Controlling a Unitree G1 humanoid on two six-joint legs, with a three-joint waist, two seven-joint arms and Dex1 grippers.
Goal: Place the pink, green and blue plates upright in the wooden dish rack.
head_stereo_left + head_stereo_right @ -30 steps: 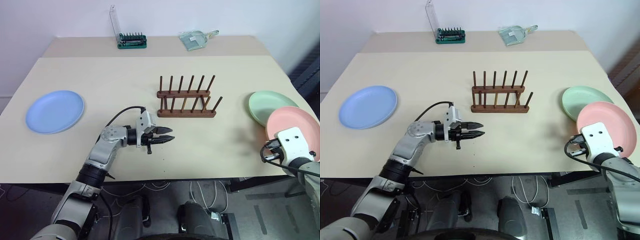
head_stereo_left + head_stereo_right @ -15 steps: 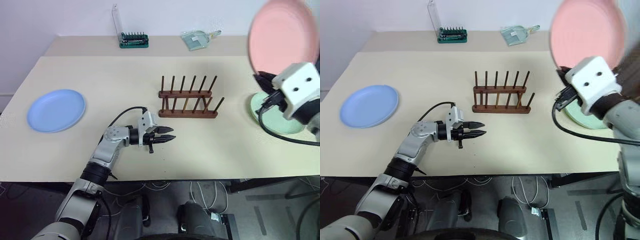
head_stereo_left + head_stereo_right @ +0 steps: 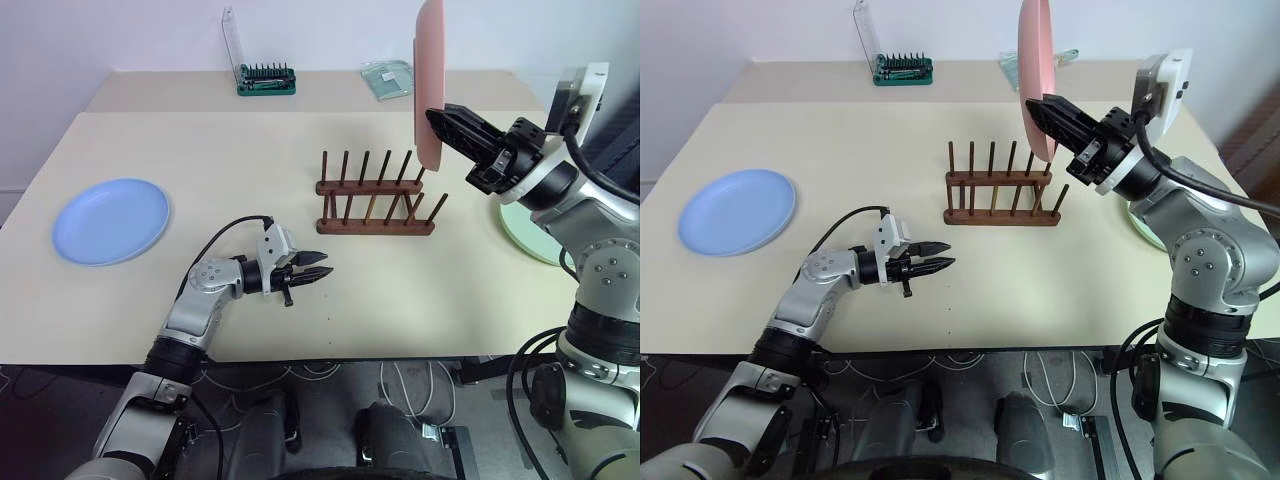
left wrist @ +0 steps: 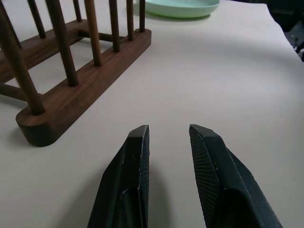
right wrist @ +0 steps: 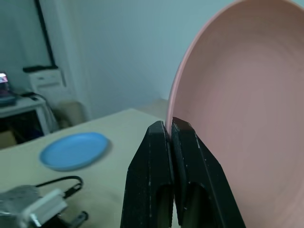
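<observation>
My right gripper is shut on the rim of the pink plate and holds it upright and edge-on in the air, above the right end of the wooden dish rack. The right wrist view shows the fingers pinching the plate's edge. No plate stands between the rack's pegs. The blue plate lies flat at the table's left. At the right lies the green plate, partly hidden behind my right arm. My left gripper hovers low in front of the rack, slightly open and holding nothing.
A green bit case with a raised clear lid and a clear dustpan-like tray sit at the table's back edge. Bare tabletop lies between the rack and the front edge.
My right arm lifted the pink plate from beside the green plate, swung it left and turned it from face-on to edge-on above the rack. My left gripper stayed about where it was.
</observation>
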